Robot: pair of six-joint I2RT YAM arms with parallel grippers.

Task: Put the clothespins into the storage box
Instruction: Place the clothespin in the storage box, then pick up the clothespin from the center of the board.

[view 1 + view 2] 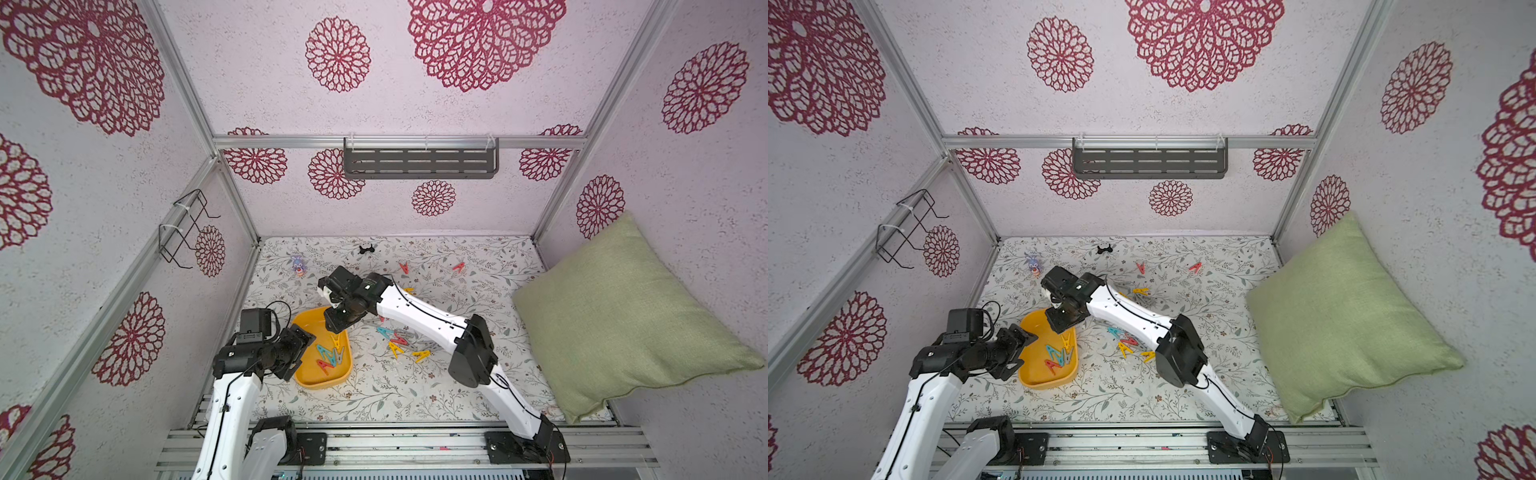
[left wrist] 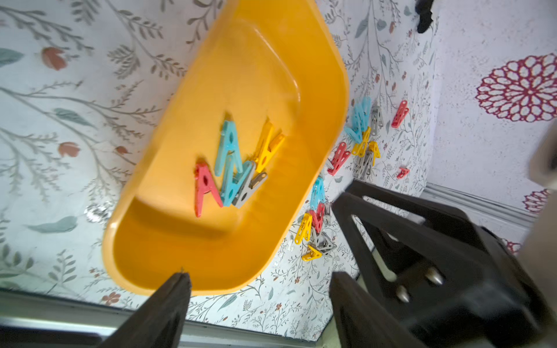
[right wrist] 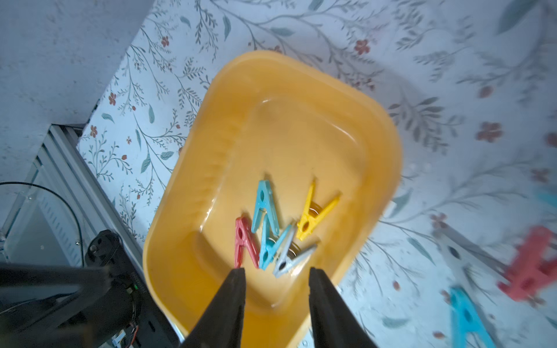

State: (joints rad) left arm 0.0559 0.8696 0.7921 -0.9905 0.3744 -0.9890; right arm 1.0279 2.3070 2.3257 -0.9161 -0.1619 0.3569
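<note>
- Five pins (image 3: 271, 232) lie bunched in the box (image 3: 301, 135): one red, two teal, one grey, one yellow.
- The box (image 1: 316, 376) sits on the counter (image 1: 434, 380), front left.
- The right gripper (image 3: 277, 271) hangs over the box, jaws apart, nothing between them.
- The left gripper (image 2: 259, 277) is at the box's left edge, jaws apart, empty.
- Left to do: a mixed heap (image 1: 397, 340) just beside the box, two red pins (image 1: 403, 267) (image 1: 458, 267) well apart at the far side, and a yellow pin (image 1: 1140, 291) by the right arm.
- Judged from this, the task is early: most pins are outside.
</note>
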